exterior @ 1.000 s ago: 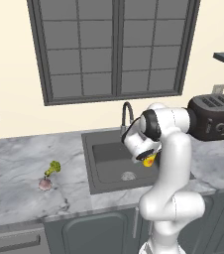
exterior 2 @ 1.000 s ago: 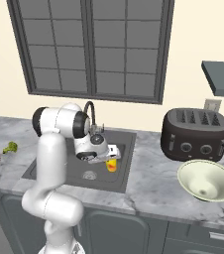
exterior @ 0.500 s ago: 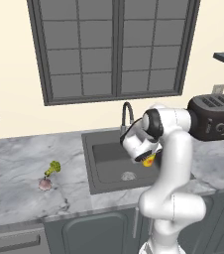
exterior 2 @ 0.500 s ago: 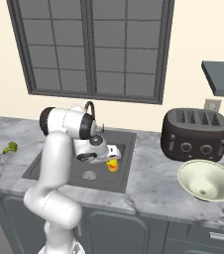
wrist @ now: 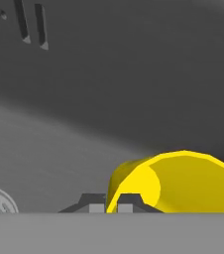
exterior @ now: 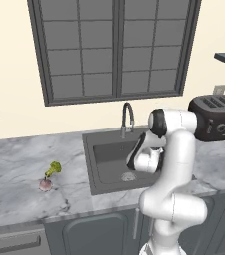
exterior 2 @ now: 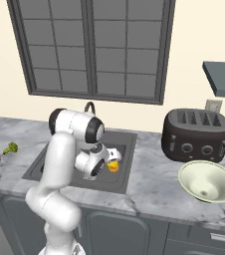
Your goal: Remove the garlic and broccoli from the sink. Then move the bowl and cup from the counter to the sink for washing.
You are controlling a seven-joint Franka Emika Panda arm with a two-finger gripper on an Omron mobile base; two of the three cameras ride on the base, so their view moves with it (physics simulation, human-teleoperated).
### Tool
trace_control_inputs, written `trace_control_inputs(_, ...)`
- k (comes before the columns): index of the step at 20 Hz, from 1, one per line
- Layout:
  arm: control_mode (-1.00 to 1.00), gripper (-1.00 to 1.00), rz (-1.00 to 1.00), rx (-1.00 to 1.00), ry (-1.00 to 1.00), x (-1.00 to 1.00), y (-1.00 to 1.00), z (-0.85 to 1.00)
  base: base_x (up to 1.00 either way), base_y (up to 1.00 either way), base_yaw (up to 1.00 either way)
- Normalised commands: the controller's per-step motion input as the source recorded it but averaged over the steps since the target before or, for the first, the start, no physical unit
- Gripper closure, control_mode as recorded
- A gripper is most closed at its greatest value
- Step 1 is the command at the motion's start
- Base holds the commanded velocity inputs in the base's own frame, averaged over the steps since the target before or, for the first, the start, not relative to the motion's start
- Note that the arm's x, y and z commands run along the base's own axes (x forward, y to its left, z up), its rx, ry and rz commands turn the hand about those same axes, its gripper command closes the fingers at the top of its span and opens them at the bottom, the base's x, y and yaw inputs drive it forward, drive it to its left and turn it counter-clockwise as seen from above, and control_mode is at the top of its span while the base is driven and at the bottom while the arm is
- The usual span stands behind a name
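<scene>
Lowered since earlier: gripper (exterior 2: 110, 162) now deeper over sink (exterior 2: 127, 182) | clamped on cup (exterior 2: 113, 166) rim, basin floor near | step: placing cup | next: release, fetch bowl (exterior 2: 206, 183) from counter (exterior 2: 149, 194)

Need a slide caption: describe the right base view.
Gripper holds yellow cup over the sink; bowl waits on counter.

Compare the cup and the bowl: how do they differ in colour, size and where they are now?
The cup is bright yellow; the bowl is pale cream-green. The cup is small and narrow; the bowl is much wider and shallow. The cup is gripped by the end effector over the sink; the bowl rests on the counter.
</scene>
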Motion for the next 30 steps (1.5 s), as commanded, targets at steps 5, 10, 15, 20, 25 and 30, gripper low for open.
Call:
trace_control_inputs(5, -1.00, 1.00, 0.00, 0.00, 0.00, 0.22, -0.24, 0.00, 0.00, 0.00, 0.00)
trace_control_inputs(10, -1.00, 1.00, 0.00, 0.00, 0.01, 0.25, -0.24, 0.00, 0.00, 0.00, 0.00)
trace_control_inputs(15, -1.00, 1.00, 0.00, 0.00, 0.05, 0.22, -0.31, 0.00, 0.00, 0.00, 0.00)
trace_control_inputs(20, -1.00, 1.00, -0.04, 0.00, 0.06, 0.22, -0.35, 0.00, 0.00, 0.00, 0.00)
trace_control_inputs(25, -1.00, 1.00, -0.05, 0.00, 0.05, 0.27, -0.32, 0.01, 0.00, 0.00, 0.00)
trace_control_inputs(30, -1.00, 1.00, -0.01, 0.00, 0.06, 0.28, -0.26, 0.00, 0.00, 0.00, 0.00)
